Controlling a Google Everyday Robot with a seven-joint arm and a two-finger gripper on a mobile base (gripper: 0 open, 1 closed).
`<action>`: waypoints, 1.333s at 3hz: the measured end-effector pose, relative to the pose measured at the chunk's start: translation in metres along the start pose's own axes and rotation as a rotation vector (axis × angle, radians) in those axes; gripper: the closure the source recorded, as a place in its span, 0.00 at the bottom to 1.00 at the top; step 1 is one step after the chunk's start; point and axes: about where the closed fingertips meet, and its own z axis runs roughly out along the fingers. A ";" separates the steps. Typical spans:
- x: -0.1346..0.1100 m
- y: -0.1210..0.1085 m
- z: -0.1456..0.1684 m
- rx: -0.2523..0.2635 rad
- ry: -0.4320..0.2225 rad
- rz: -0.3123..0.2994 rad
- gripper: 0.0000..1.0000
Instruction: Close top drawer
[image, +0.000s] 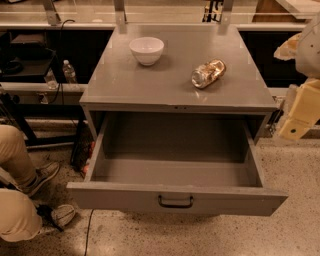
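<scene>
The top drawer of the grey metal cabinet is pulled far out toward me and is empty inside. Its flat front faces me and has a small dark loop handle at the centre. The two lower drawers are hidden beneath it. My gripper shows as a cream-coloured part at the right edge of the view, beside the cabinet's right side, above and to the right of the drawer's right corner. It touches nothing.
On the cabinet top stand a white bowl at the back left and a crushed shiny can lying at the right. A seated person's legs and shoes are at the left. Dark shelving with bottles is behind.
</scene>
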 end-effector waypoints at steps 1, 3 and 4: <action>0.000 0.000 0.000 0.000 0.000 0.000 0.00; 0.042 0.036 0.064 -0.094 0.045 0.272 0.00; 0.067 0.057 0.096 -0.130 0.083 0.420 0.00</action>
